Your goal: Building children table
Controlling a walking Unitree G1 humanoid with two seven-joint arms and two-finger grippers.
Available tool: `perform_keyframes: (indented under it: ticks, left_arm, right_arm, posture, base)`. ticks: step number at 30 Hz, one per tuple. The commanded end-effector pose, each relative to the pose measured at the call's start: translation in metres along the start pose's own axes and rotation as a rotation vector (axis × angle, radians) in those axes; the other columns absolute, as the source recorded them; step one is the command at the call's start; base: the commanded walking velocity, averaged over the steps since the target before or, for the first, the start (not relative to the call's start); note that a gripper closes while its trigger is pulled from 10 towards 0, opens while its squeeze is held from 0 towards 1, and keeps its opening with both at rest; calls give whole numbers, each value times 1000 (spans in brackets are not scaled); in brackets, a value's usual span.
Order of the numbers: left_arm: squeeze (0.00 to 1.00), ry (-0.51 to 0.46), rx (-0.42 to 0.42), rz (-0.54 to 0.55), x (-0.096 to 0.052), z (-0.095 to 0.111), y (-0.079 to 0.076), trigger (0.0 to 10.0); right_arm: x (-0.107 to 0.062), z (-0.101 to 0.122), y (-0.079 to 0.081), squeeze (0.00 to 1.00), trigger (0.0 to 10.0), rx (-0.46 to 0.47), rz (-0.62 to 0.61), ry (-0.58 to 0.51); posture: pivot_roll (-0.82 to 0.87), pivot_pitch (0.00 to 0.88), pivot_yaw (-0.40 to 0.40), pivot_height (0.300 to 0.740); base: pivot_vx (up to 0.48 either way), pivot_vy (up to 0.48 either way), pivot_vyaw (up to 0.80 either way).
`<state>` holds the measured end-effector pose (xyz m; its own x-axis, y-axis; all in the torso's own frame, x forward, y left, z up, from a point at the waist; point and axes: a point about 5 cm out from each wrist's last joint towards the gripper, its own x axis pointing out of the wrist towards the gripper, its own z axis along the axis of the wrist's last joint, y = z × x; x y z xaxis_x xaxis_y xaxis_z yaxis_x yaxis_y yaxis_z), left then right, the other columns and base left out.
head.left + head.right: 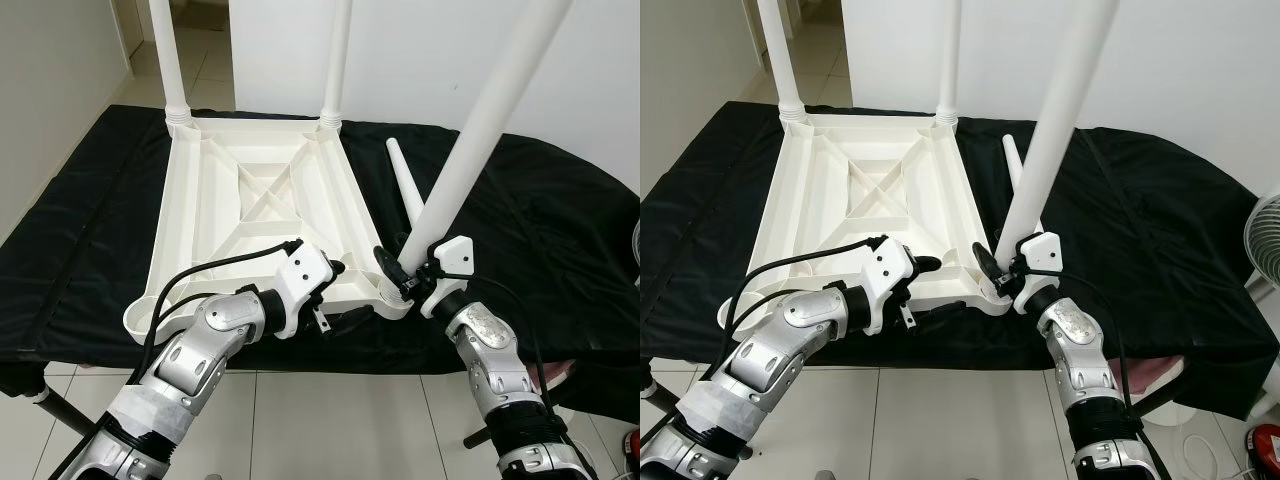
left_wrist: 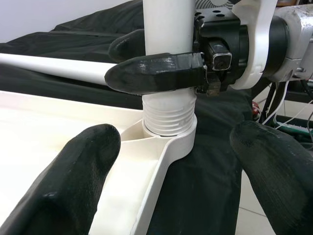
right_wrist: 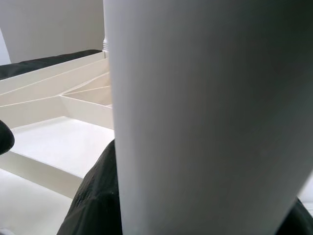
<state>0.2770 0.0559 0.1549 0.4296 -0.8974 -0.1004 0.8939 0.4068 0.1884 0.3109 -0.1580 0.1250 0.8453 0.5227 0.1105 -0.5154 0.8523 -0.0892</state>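
Right pincer (image 1: 400, 272) is gripping the white leg (image 1: 470, 150) at the upturned tabletop's (image 1: 250, 215) corner socket (threads showing), left pincer (image 1: 345, 320) hovering open alongside.

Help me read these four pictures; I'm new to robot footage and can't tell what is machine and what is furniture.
The silver arms belong to a humanoid robot. Two pictures come from cameras in its head, looking down; the other two from cameras on its wrists. On the black mat lies a white children's table top, upside down, with two legs already standing at the far corners. The right end effector is shut on a third leg, whose threaded end sits in the near corner socket, leaning. The left end effector waits open at the table's near edge. A fourth leg lies loose on the mat.
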Motion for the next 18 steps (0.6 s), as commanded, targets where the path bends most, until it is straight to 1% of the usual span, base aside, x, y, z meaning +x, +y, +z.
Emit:
perform_keyframes:
  ticks: [1, 6, 12, 15, 18]
  left_arm:
    - [0, 17, 0, -1, -1, -2, -1, 10000]
    - [0, 17, 0, -1, -1, -2, -1, 10000]
    - [0, 21, 5, -7, -2, -2, -1, 10000]
    - [0, 21, 5, -7, -2, -2, -1, 10000]
    - [0, 23, 8, -8, -3, -2, -1, 10000]
  right_arm:
    - [-10, -29, 6, 0, 10000, 74, 0, 137]
    - [-10, -29, 6, 0, 10000, 74, 0, 137]
    - [-12, -38, 1, 0, 10000, 152, -58, 165]
    - [-12, -39, 0, 0, 10000, 159, -64, 172]
    - [-14, -44, -3, 0, 10000, 209, -102, 191]
  posture:
    - [-44, 0, -43, 740]
    - [-44, 0, -43, 740]
    - [-43, 0, -38, 740]
    - [-43, 0, -38, 740]
    - [-42, 0, -35, 740]
  base:
    - [0, 0, 0]
    - [0, 0, 0]
    - [0, 0, 0]
    - [0, 0, 0]
    - [0, 0, 0]
